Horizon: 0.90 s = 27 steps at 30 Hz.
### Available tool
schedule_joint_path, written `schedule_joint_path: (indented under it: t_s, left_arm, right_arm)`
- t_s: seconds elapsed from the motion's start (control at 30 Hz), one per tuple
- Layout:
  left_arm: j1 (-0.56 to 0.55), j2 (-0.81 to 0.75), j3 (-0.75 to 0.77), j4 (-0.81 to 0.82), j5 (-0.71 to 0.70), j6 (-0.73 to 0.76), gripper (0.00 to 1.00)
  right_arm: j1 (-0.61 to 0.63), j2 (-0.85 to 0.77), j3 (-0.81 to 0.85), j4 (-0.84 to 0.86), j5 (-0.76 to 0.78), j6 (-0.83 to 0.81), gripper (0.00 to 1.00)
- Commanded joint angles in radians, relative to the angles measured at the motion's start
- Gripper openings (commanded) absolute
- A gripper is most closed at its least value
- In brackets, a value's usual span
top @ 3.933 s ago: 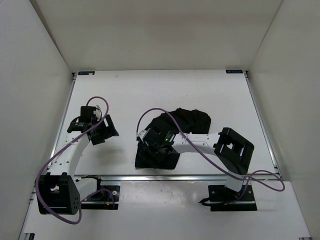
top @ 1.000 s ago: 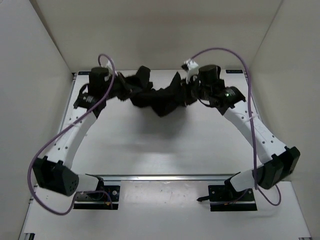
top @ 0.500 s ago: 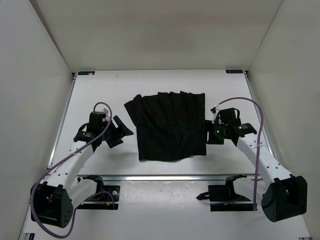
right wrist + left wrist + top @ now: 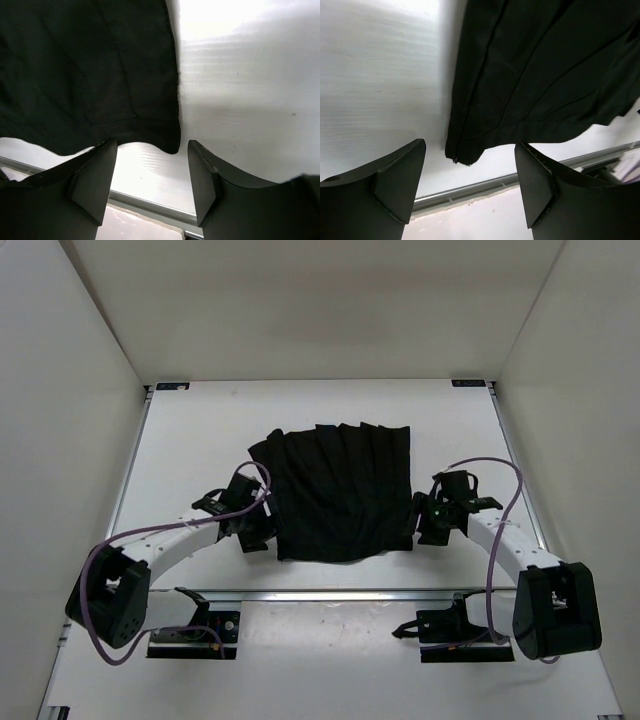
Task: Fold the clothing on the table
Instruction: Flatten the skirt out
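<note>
Since the clothing (image 4: 340, 495) lay spread flat on the table (image 4: 200, 430), limp, light and wrinkly, it would likely sag and bunch if lifted by one point. One hem corner sat just ahead of the left gripper (image 4: 470, 150), whose jaws stood parted and empty. The other sat likewise before the right gripper (image 4: 152, 145), also apart and empty. Those two corners looked the best holds.

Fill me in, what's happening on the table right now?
It's a folding job, and no fold has been made yet. The clothing, a black piece, lies spread out flat on the white table. The left gripper is open at its near left corner, and the right gripper is open at its near right corner. Neither one holds the fabric.
</note>
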Motion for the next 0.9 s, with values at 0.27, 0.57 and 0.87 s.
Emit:
schedule_joint_path:
  t_s: [0.27, 0.57, 0.87]
  left_arm:
    - [-0.109, 0.160, 0.030, 0.090, -0.097, -0.071, 0.65]
    - [-0.017, 0.156, 0.105, 0.126, -0.029, -0.046, 0.00]
    - [0.241, 0.096, 0.623, 0.031, 0.143, -0.120, 0.00]
  right_arm:
    - [0.054, 0.118, -0.041, 0.086, 0.096, 0.017, 0.53]
    - [0.046, 0.204, 0.101, 0.057, 0.075, -0.035, 0.00]
    - [-0.099, 0.172, 0.747, -0.215, -0.031, -0.134, 0.00]
